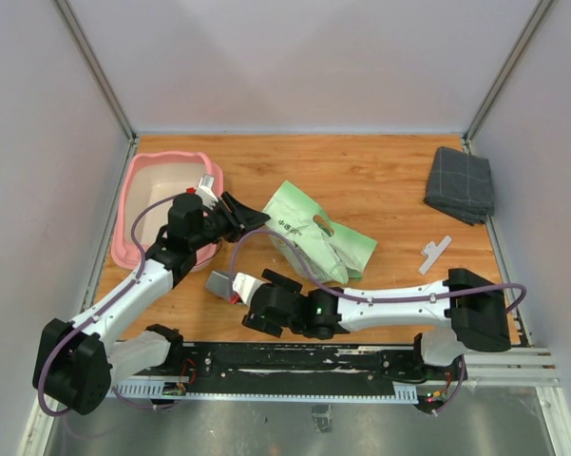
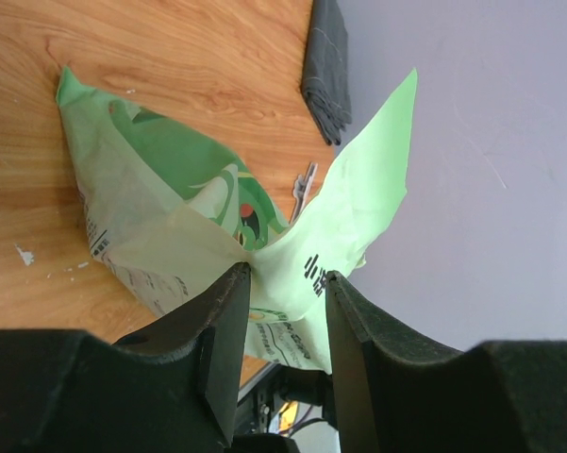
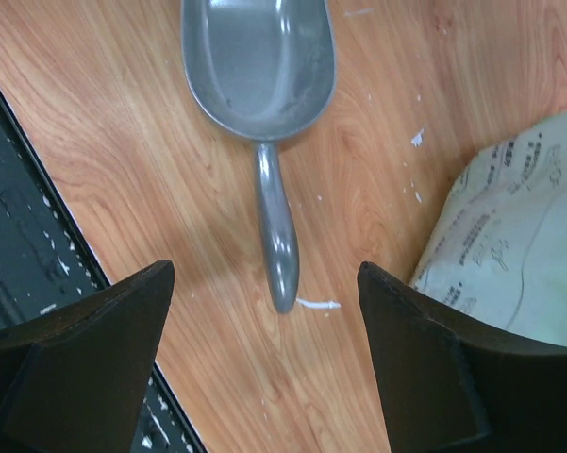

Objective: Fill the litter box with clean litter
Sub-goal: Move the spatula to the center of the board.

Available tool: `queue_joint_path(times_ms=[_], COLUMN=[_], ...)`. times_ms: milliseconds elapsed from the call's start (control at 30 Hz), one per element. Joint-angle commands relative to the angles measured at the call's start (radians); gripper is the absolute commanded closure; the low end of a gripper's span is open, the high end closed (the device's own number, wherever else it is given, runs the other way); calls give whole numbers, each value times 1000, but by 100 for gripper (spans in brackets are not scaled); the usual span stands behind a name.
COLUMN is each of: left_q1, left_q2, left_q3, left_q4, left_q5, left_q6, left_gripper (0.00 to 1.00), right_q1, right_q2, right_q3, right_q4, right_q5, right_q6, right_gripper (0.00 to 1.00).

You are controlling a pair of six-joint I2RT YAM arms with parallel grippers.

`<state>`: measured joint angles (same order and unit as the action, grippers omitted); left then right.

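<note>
The pink litter box (image 1: pixel 133 195) lies at the back left, and its inside shows pale cream. No clean litter is in view. A light green printed bag (image 1: pixel 318 237) lies mid-table. My left gripper (image 1: pixel 250 215) is just right of the box and is part open at the bag's (image 2: pixel 170 208) top edge. In the left wrist view that gripper (image 2: pixel 285 276) has a flap of bag rising between the jaws. A grey metal scoop (image 3: pixel 264 66) lies flat on the wood. My right gripper (image 3: pixel 264 268) hangs open over the end of its handle and does not touch it.
A folded grey cloth (image 1: pixel 459 183) lies at the back right corner, and a small white clip (image 1: pixel 435 253) is in front of it. White crumbs dot the wood by the scoop (image 1: pixel 218 283). A black rail (image 1: pixel 295 366) runs along the near edge.
</note>
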<state>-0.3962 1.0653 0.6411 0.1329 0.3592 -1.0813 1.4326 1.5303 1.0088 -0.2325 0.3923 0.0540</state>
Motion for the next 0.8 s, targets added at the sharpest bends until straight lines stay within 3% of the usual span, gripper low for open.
queue_joint_path(times_ms=[0, 233, 767], left_q1=[-3, -3, -3], left_q2=[-12, -15, -11], left_q3=[16, 29, 24], left_q4=[49, 31, 45], left_q5=[-23, -38, -56], left_q6=[7, 21, 5], left_gripper=[58, 57, 56], right_q1=[-18, -55, -92], right_q2=[24, 76, 118], right_q3=[-10, -52, -132], right_q4=[137, 207, 307], right_q5=[-22, -74, -95], right_q6=[-54, -72, -52], right_gripper=[19, 20, 39])
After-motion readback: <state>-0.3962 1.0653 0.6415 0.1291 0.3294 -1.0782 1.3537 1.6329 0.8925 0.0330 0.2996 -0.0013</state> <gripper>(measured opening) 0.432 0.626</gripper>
